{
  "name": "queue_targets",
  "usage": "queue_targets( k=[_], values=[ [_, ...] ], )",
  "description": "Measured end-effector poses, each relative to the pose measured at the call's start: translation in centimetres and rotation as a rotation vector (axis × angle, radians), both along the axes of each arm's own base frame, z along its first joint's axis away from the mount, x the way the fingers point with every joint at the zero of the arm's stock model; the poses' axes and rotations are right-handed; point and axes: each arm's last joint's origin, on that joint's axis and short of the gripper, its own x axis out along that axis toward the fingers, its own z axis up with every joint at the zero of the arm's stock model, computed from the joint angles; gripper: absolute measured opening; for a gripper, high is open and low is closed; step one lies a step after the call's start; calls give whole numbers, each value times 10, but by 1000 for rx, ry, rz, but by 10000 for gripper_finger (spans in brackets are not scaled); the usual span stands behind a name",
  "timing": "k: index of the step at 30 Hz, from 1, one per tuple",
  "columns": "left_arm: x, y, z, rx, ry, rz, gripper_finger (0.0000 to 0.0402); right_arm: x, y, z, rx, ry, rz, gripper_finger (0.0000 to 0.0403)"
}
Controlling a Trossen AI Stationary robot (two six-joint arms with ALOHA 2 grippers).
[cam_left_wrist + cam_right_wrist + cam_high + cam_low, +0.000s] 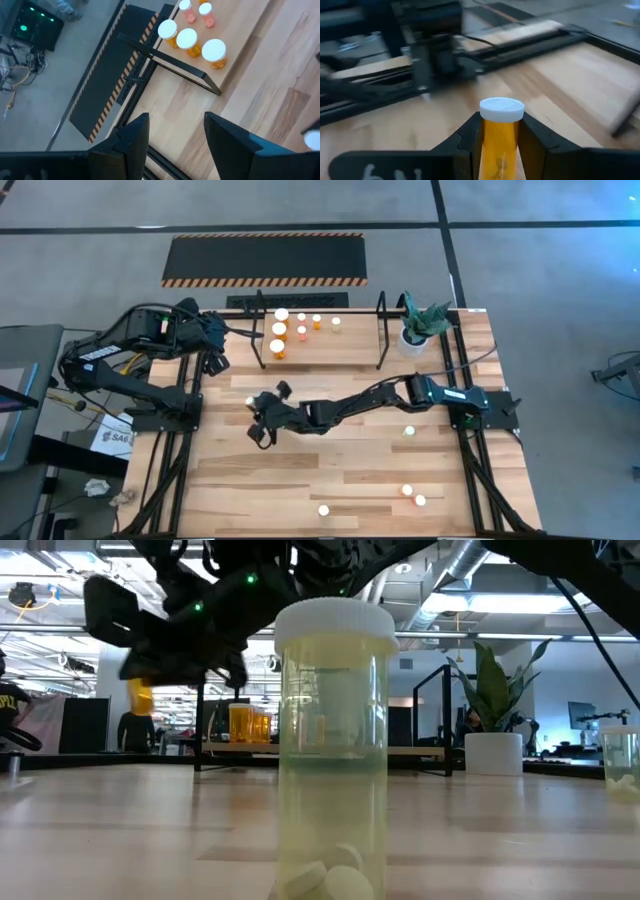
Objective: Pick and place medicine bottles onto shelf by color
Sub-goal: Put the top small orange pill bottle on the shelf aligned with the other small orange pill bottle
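Observation:
My right gripper (256, 412) reaches across the middle of the table toward its left and is shut on an orange bottle with a white cap (501, 131). My left gripper (175, 135) is open and empty, above the table's far left by the shelf's left end. The shelf (320, 352), with black bars and a wood floor, stands at the far edge. On its left part stand three orange bottles (214, 53) and a few small pink ones (206, 14). Loose pale bottles stand on the table (408, 430). My right gripper pinches the orange bottle's body (501, 145) just under its white cap, between the two fingers (536, 142), one on each side. The bottle stands upright in the hold. Its lower end is clear of the table.
A tall pale bottle with white pills (333, 740) stands near the table's near edge (323, 510). Two more bottles stand at the near right (413, 495). A white pot with a green plant (418, 330) stands at the far right by the shelf's right hoop.

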Motion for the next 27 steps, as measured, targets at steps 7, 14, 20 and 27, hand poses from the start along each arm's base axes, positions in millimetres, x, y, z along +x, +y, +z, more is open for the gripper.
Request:
queue_targets(
  k=[7,14,20,27],
  values=[
    [0,0,0,-10,-9,13,178,8,-12,8,-67,-51,431,116],
    [0,0,0,-29,-51,66,178,11,-33,11,-102,-100,649,116],
    [0,0,0,-43,-80,104,178,21,-46,-34,-47,-251,640,116],
    [0,0,0,-47,-90,116,178,22,-47,-38,-86,-334,638,116]
  ],
)
